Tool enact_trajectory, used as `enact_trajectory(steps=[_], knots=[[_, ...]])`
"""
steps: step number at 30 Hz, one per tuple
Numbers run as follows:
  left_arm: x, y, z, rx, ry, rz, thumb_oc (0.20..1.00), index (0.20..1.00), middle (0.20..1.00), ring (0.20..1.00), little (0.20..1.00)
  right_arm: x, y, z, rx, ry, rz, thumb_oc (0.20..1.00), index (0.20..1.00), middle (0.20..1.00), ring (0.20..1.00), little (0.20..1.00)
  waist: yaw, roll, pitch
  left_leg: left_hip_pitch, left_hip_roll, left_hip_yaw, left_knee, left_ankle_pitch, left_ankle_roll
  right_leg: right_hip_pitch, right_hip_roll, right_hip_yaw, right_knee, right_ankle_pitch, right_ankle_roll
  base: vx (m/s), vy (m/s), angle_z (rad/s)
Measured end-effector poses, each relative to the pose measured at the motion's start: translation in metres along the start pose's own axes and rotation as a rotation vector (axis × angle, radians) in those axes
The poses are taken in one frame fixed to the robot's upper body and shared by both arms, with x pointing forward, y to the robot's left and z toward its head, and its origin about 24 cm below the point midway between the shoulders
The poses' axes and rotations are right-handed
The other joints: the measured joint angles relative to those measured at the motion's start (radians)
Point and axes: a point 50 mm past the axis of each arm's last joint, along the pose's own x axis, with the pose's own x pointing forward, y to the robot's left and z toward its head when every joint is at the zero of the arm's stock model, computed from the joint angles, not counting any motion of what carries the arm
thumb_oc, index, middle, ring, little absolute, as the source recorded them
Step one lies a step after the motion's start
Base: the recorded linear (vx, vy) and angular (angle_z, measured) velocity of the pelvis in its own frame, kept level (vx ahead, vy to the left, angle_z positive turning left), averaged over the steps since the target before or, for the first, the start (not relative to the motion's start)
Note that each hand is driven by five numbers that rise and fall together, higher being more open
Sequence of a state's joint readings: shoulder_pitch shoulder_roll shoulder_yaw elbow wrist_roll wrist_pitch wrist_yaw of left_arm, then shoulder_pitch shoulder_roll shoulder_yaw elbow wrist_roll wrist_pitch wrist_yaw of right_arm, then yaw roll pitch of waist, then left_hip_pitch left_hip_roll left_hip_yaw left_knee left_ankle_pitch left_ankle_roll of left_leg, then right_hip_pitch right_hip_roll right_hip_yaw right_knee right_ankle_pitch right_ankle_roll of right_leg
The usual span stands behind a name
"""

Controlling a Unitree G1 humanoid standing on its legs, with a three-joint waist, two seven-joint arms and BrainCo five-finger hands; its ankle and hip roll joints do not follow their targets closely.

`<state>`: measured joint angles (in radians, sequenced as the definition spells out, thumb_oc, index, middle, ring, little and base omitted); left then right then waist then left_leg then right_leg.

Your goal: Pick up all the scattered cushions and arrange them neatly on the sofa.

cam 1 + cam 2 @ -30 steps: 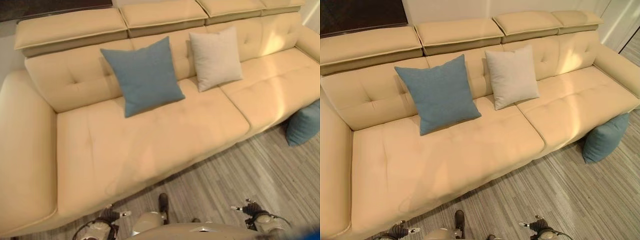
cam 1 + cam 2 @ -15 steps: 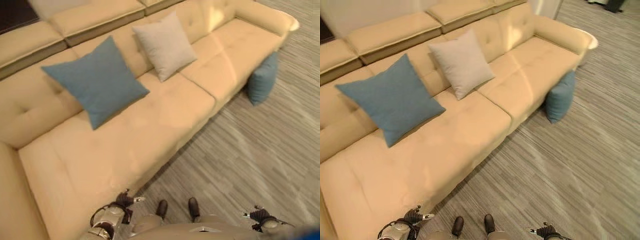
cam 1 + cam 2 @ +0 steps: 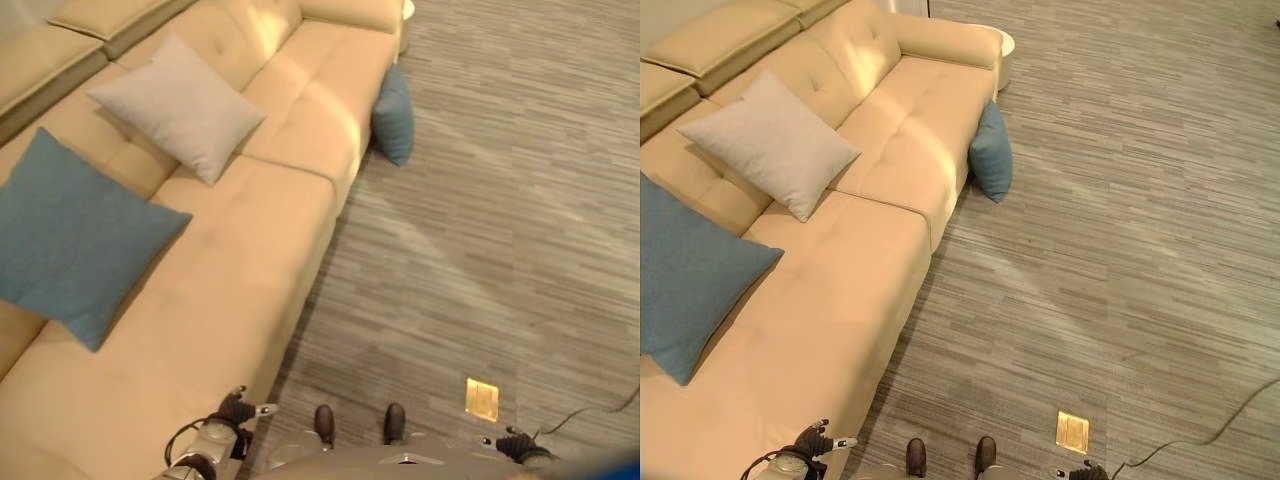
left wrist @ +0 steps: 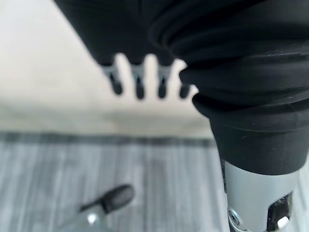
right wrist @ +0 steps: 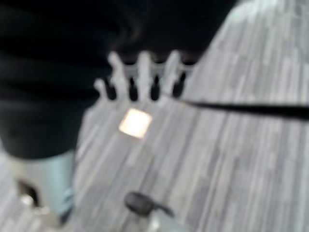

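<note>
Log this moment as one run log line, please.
stage: approach | blue cushion on floor against sofa | left hand open, empty | right hand open, empty

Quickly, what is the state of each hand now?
Left hand: open, fingers straight, holding nothing.
Right hand: open, fingers straight, holding nothing.

Cushions – two blue (image 3: pixel 680 275) (image 3: pixel 991 153); one grey (image 3: pixel 771 142); one sofa (image 3: pixel 845 290); one floor plate (image 3: pixel 1072 431)
</note>
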<state>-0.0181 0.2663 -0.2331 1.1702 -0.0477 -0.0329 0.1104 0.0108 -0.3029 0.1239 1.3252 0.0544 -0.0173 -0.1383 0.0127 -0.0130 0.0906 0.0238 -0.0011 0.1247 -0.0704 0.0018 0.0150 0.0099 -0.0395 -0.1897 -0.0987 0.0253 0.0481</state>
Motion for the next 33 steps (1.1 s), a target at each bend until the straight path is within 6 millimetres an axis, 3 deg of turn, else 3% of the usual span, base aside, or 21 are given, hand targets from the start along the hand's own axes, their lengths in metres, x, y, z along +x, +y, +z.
enact_trajectory(steps=[2, 5, 7, 8, 9, 10, 13, 15, 17, 18, 19, 21, 22, 24, 26, 27, 30, 31, 32, 33], knots=[[0.000, -0.007, 0.004, -0.006, -0.010, -0.017, 1.000, 1.000, 1.000, 1.000, 1.000, 0.000, -0.008, -0.003, 0.016, 0.007, -0.021, 1.000, 1.000, 1.000, 1.000, 1.000, -0.003, 0.011, -0.006, -0.016, 0.022, -0.035, 0.031, 0.004, -0.022, 0.007, 0.020, -0.004, 0.000, -0.006, -0.009, -0.02, -0.237, 0.08], [0.003, -0.006, 0.016, -0.003, -0.036, -0.016, 1.000, 1.000, 1.000, 1.000, 1.000, 0.001, -0.012, -0.003, 0.050, 0.010, -0.034, 1.000, 1.000, 1.000, 1.000, 1.000, -0.012, -0.007, 0.008, -0.092, 0.022, -0.078, 0.157, 0.011, -0.067, -0.002, 0.015, -0.014, 0.000, -0.016, -0.024, 0.00, -0.144, 0.15], [0.005, -0.003, 0.026, 0.000, -0.047, -0.008, 1.000, 1.000, 1.000, 1.000, 1.000, 0.001, -0.012, -0.002, 0.062, 0.010, -0.034, 1.000, 1.000, 1.000, 1.000, 1.000, -0.014, -0.038, 0.028, -0.155, 0.010, -0.089, 0.273, 0.041, -0.119, -0.003, -0.002, -0.012, 0.000, -0.024, -0.046, 0.06, -0.089, 0.06], [0.005, -0.004, 0.024, -0.001, -0.043, -0.011, 1.000, 1.000, 1.000, 1.000, 1.000, 0.001, -0.014, -0.001, 0.072, 0.008, -0.039, 1.000, 1.000, 1.000, 1.000, 1.000, -0.011, -0.043, 0.029, -0.180, 0.000, -0.097, 0.306, 0.026, -0.129, 0.001, -0.002, -0.007, 0.000, -0.023, -0.056, 0.11, -0.092, -0.13], [0.004, -0.007, 0.023, 0.014, -0.043, -0.020, 1.000, 1.000, 1.000, 1.000, 1.000, 0.002, -0.017, 0.002, 0.073, -0.001, -0.047, 1.000, 1.000, 1.000, 1.000, 1.000, -0.012, -0.040, 0.033, -0.192, -0.015, -0.150, 0.319, 0.013, -0.124, -0.002, 0.004, 0.007, 0.001, -0.018, -0.091, 0.14, -0.062, -0.30], [0.004, -0.011, 0.025, 0.050, -0.050, -0.037, 1.000, 1.000, 1.000, 1.000, 1.000, 0.002, -0.020, 0.005, 0.071, -0.001, -0.056, 1.000, 1.000, 1.000, 1.000, 1.000, -0.009, -0.034, 0.039, -0.197, -0.043, -0.204, 0.300, 0.010, -0.122, -0.009, 0.004, 0.025, 0.000, -0.018, -0.094, 0.18, -0.056, -0.42], [0.003, -0.019, 0.025, 0.057, -0.051, -0.056, 1.000, 1.000, 1.000, 1.000, 1.000, 0.003, -0.026, 0.011, 0.068, -0.013, -0.067, 1.000, 1.000, 1.000, 1.000, 1.000, -0.007, -0.001, 0.051, -0.208, -0.082, -0.207, 0.141, 0.030, -0.116, -0.015, 0.012, 0.062, 0.000, -0.013, -0.109, 0.21, -0.065, -0.35], [0.003, -0.022, 0.023, 0.054, -0.044, -0.062, 1.000, 1.000, 1.000, 1.000, 1.000, 0.004, -0.026, 0.017, 0.070, -0.021, -0.069, 1.000, 1.000, 1.000, 1.000, 1.000, 0.012, 0.018, 0.059, -0.220, -0.088, -0.213, 0.052, 0.061, -0.122, -0.004, 0.032, 0.100, 0.000, -0.018, -0.118, 0.18, -0.046, -0.62], [0.002, -0.024, 0.019, 0.048, -0.033, -0.067, 1.000, 1.000, 1.000, 1.000, 1.000, 0.004, -0.026, 0.021, 0.071, -0.033, -0.069, 1.000, 1.000, 1.000, 1.000, 1.000, 0.032, 0.030, 0.057, -0.235, -0.084, -0.214, 0.053, 0.083, -0.122, 0.017, 0.050, 0.146, 0.000, -0.029, -0.124, 0.31, 0.031, -0.87], [0.002, -0.024, 0.019, 0.045, -0.035, -0.067, 1.000, 1.000, 1.000, 1.000, 1.000, 0.004, -0.027, 0.021, 0.067, -0.036, -0.071, 1.000, 1.000, 1.000, 1.000, 1.000, 0.032, 0.036, 0.052, -0.240, -0.081, -0.209, 0.097, 0.082, -0.112, 0.036, 0.059, 0.166, 0.000, -0.048, -0.118, 0.53, 0.105, -1.18], [0.001, -0.024, 0.011, 0.041, -0.013, -0.064, 1.000, 1.000, 1.000, 1.000, 1.000, 0.003, -0.028, 0.013, 0.056, -0.014, -0.073, 1.000, 1.000, 1.000, 1.000, 1.000, 0.035, 0.047, 0.014, -0.165, -0.076, -0.202, 0.074, 0.066, -0.032, 0.071, 0.061, 0.227, 0.002, -0.087, -0.094, 0.41, 0.094, -1.03], [0.001, -0.023, 0.019, 0.039, -0.039, -0.061, 1.000, 1.000, 1.000, 1.000, 1.000, 0.004, -0.026, 0.015, 0.053, -0.016, -0.067, 1.000, 1.000, 1.000, 1.000, 1.000, 0.035, 0.041, 0.013, -0.115, -0.077, -0.154, 0.017, 0.071, 0.028, 0.044, 0.046, 0.241, 0.095, -0.118, -0.033, 0.24, 0.025, -0.89], [0.002, -0.021, 0.023, 0.040, -0.056, -0.058, 1.000, 1.000, 1.000, 1.000, 1.000, 0.004, -0.025, 0.017, 0.052, -0.025, -0.063, 1.000, 1.000, 1.000, 1.000, 1.000, 0.033, 0.045, 0.014, -0.088, -0.071, -0.139, -0.007, 0.073, 0.052, 0.007, 0.051, 0.230, 0.191, -0.152, 0.005, 0.18, -0.017, -0.63], [0.005, -0.012, 0.037, 0.067, -0.091, -0.039, 1.000, 1.000, 1.000, 1.000, 1.000, 0.004, -0.023, 0.022, 0.047, -0.044, -0.057, 1.000, 1.000, 1.000, 1.000, 1.000, 0.030, 0.041, 0.018, -0.042, -0.070, -0.127, -0.009, 0.052, 0.069, -0.137, 0.046, 0.224, 0.539, -0.226, 0.099, 0.17, -0.023, -0.23], [0.007, -0.001, 0.058, 0.085, -0.151, -0.012, 1.000, 1.000, 1.000, 1.000, 1.000, 0.004, -0.022, 0.028, 0.038, -0.063, -0.055, 1.000, 1.000, 1.000, 1.000, 1.000, 0.034, 0.025, 0.031, -0.019, -0.076, -0.118, 0.003, 0.025, 0.079, -0.257, 0.008, 0.188, 0.752, -0.225, 0.108, 0.22, -0.020, -0.04], [0.007, 0.000, 0.061, 0.094, -0.162, -0.009, 1.000, 1.000, 1.000, 1.000, 1.000, 0.004, -0.022, 0.033, 0.038, -0.078, -0.054, 1.000, 1.000, 1.000, 1.000, 1.000, 0.034, 0.027, 0.041, 0.000, -0.073, -0.112, 0.000, 0.012, 0.076, -0.281, -0.012, 0.158, 0.754, -0.232, 0.096, 0.25, -0.089, -0.27], [0.007, 0.003, 0.053, 0.053, -0.134, -0.001, 1.000, 1.000, 1.000, 1.000, 1.000, 0.003, -0.021, 0.052, 0.034, -0.144, -0.047, 1.000, 1.000, 1.000, 1.000, 1.000, 0.031, 0.027, 0.048, 0.070, -0.066, -0.090, -0.019, -0.053, 0.029, -0.303, -0.051, 0.082, 0.453, -0.201, 0.066, 0.36, -0.192, -0.28], [0.007, 0.005, 0.044, 0.036, -0.101, 0.008, 1.000, 1.000, 1.000, 1.000, 1.000, 0.003, -0.018, 0.056, 0.027, -0.159, -0.042, 1.000, 1.000, 1.000, 1.000, 1.000, 0.031, 0.017, 0.045, 0.080, -0.067, -0.083, -0.018, -0.074, 0.030, -0.324, -0.052, 0.056, 0.322, -0.139, 0.065, 0.43, -0.283, -0.08], [0.006, 0.005, 0.032, 0.022, -0.063, 0.009, 1.000, 1.000, 1.000, 1.000, 1.000, 0.003, -0.012, 0.056, 0.020, -0.153, -0.030, 1.000, 1.000, 1.000, 1.000, 1.000, 0.016, 0.001, 0.041, 0.108, -0.068, -0.092, -0.018, -0.103, 0.031, -0.336, -0.049, 0.061, 0.160, -0.026, 0.067, 0.50, -0.354, 0.36], [0.004, 0.001, 0.019, 0.021, -0.028, 0.001, 1.000, 1.000, 1.000, 1.000, 1.000, 0.003, -0.006, 0.046, 0.018, -0.120, -0.016, 1.000, 1.000, 1.000, 1.000, 1.000, -0.018, -0.006, 0.034, 0.156, -0.059, -0.133, -0.016, -0.132, 0.022, -0.316, -0.046, 0.065, 0.119, 0.033, 0.063, 0.46, -0.365, 0.68]])
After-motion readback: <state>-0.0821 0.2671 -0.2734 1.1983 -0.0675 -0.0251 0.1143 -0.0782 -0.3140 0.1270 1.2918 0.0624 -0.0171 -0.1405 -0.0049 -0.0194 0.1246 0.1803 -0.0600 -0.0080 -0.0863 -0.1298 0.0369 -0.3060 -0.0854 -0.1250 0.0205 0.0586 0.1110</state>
